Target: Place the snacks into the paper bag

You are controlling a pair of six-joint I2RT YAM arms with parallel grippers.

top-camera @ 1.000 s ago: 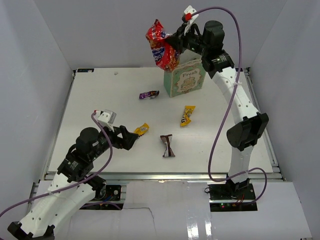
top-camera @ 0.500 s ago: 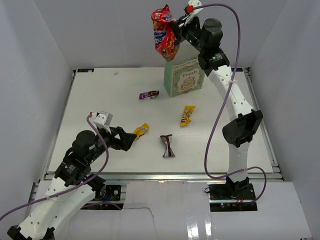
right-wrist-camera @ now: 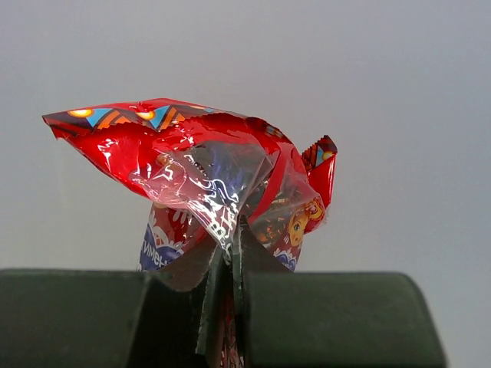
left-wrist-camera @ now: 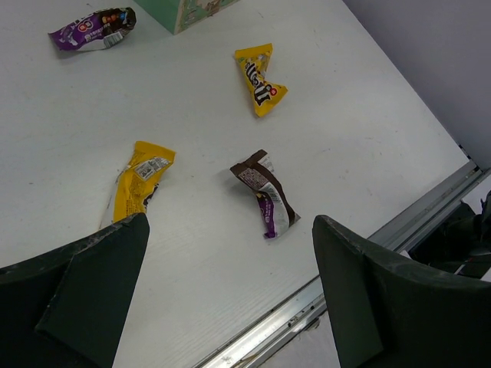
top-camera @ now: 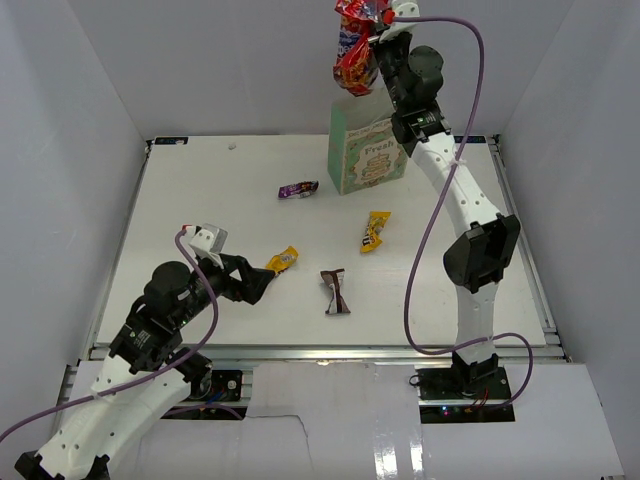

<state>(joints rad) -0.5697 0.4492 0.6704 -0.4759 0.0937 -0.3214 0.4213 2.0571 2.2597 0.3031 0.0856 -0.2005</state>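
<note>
Your left end effector (top-camera: 258,285) hangs wide open and empty above the table (top-camera: 200,190), near the first yellow candy packet (top-camera: 283,261). One brown-white bar wrapper (top-camera: 336,291) lies beside it, then the second yellow candy packet (top-camera: 375,231), one purple wrapper (top-camera: 298,189) and one paper bag (top-camera: 368,160). Raised above it, your right end effector (right-wrist-camera: 230,257) is pinched tight on one red chip bag (right-wrist-camera: 199,169).

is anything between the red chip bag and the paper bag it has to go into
Nothing visible. The red chip bag hangs pinched in the right gripper above the paper bag, with only open air between them.
</note>
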